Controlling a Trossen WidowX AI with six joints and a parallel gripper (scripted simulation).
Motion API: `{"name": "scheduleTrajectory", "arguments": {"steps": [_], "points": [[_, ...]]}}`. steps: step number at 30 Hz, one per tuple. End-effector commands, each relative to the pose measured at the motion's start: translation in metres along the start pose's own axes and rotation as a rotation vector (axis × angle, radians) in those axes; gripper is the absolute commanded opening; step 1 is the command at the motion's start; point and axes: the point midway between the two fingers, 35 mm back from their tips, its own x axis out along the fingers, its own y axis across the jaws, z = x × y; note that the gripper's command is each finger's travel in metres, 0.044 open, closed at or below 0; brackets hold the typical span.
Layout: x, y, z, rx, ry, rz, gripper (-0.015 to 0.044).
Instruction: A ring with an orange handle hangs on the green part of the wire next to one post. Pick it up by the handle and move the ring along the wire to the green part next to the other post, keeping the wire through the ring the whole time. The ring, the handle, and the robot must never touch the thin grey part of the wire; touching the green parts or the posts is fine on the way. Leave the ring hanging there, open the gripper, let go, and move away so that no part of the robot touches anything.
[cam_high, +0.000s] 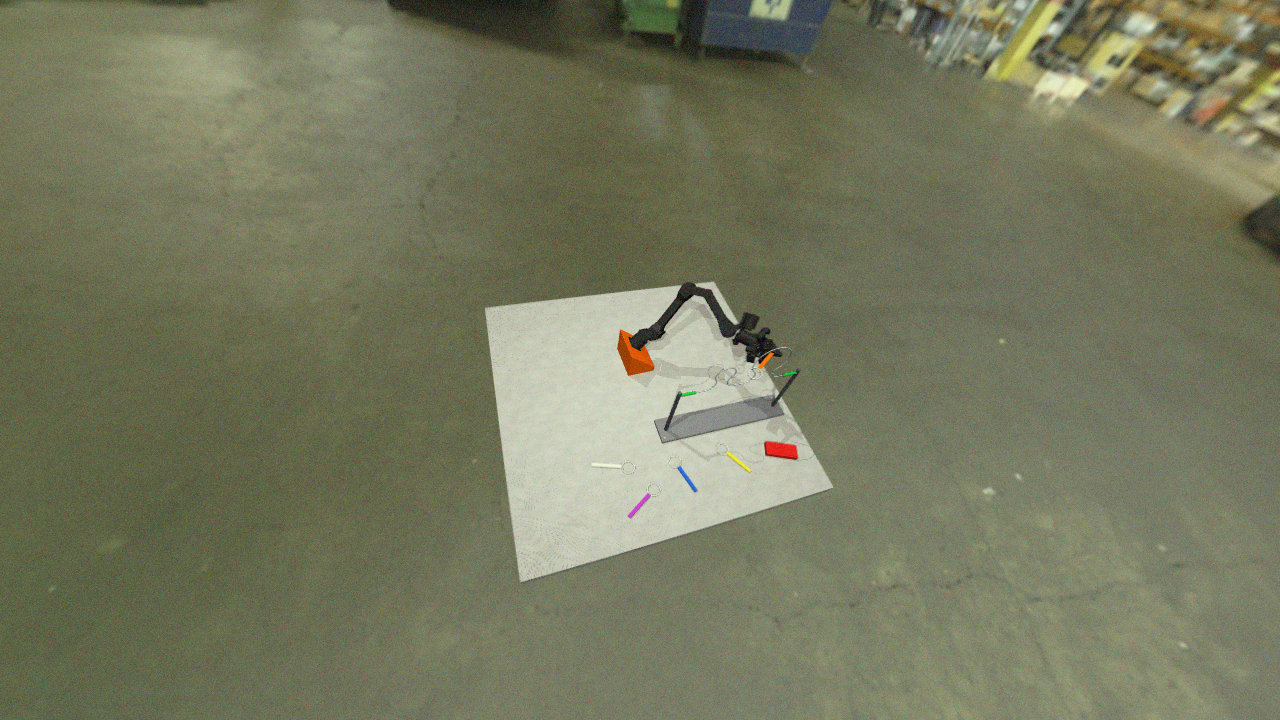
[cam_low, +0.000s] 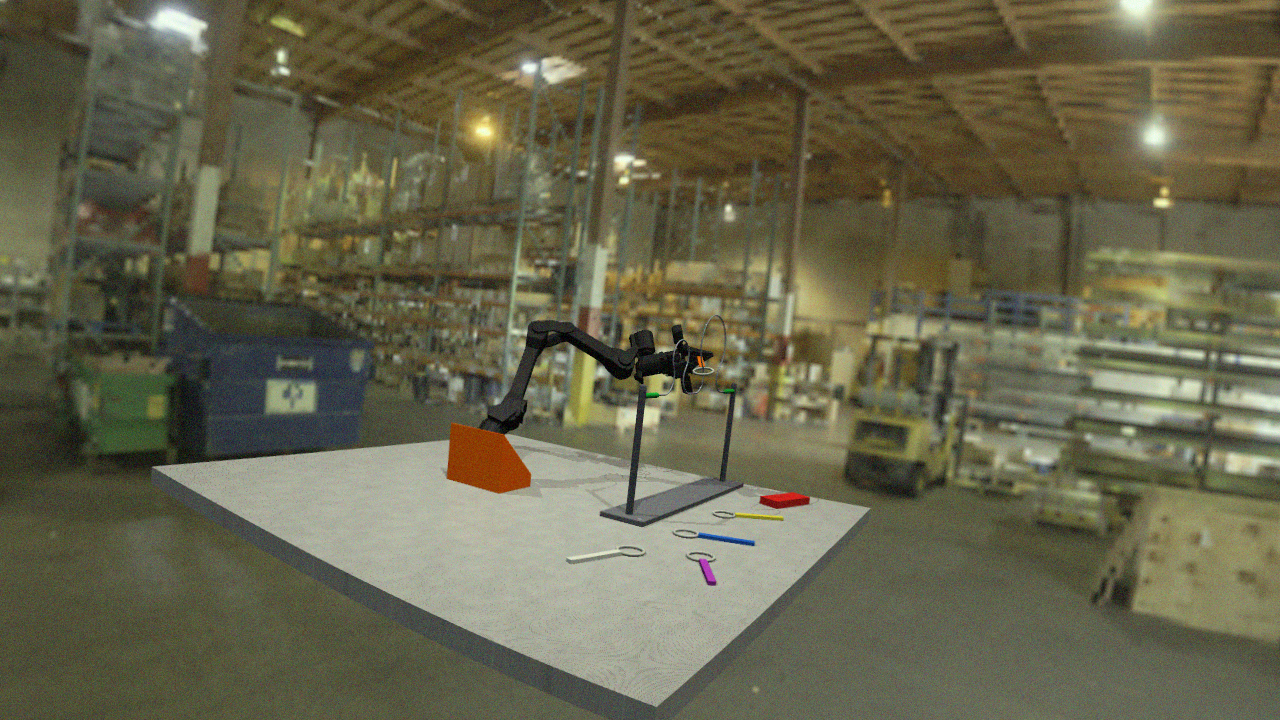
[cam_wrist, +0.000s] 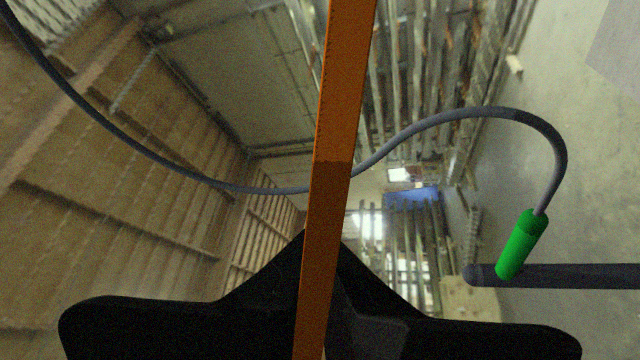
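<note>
top view: the pincer (cam_high: 775, 354) (cam_low: 705, 357) (cam_wrist: 315, 239) is clamping on the orange handle (cam_high: 766, 360) (cam_low: 700, 360) (cam_wrist: 327, 175), beside a tall loop of the grey wire (cam_high: 784, 348) (cam_low: 714, 317) (cam_wrist: 480, 112); the ring is blending with wire and shadow. exterior view: the ring (cam_low: 704, 375) is sitting just below the pincer, apparently midway through its transfer; whether the wire is passing through it, or touching it, is staying unclear. wrist view: the wire is crossing behind the handle ahead of the fingertips, while a green end (cam_wrist: 520, 247) is showing to their right, joining a post (cam_wrist: 565, 276). the step is probably calling for small moves, turning the ring square to each bend, keeping the wire centred and holding handle and fingers outside the loop; hurrying is risking a grey contact.
</note>
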Motion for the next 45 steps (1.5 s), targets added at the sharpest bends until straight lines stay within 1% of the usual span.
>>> {"name": "scheduleTrajectory", "arguments": {"steps": [1, 23, 45], "points": [[-0.003, -0.017, 0.002, -0.074, 0.01, -0.051, -0.015], [-0.023, -0.082, 0.022, -0.475, 0.065, -0.284, -0.015], [-0.059, -0.133, 0.072, -0.925, 0.126, -0.546, -0.015]]}}
